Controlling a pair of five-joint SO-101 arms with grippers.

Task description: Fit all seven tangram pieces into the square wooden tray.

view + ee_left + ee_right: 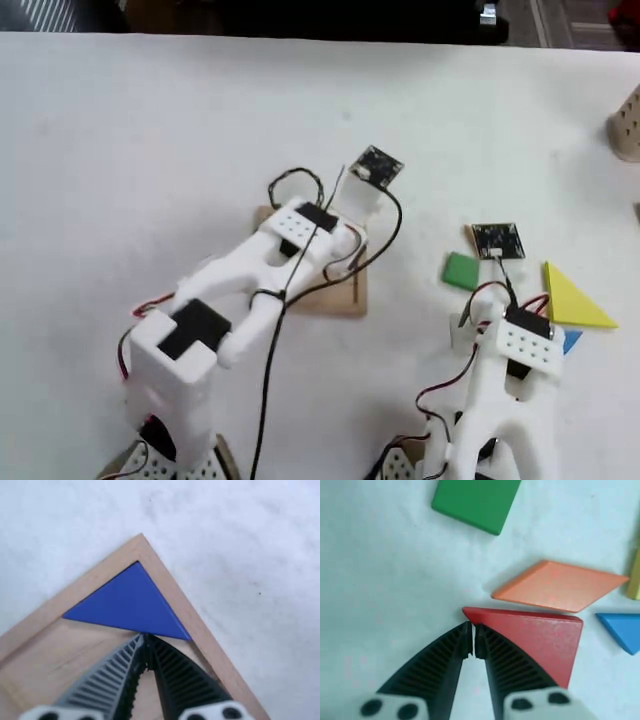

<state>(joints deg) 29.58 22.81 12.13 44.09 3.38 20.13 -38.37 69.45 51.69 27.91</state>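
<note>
left arm [262,272] covers most of the wooden tray [338,299].

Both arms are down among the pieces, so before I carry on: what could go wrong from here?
1. The left gripper is shut with its tips at the edge of the blue triangle in the corner of the tray; a push might slide or tilt it.
2. The right gripper is shut at a corner of the red triangle; a nudge could shove it into the orange parallelogram beside it.
</note>
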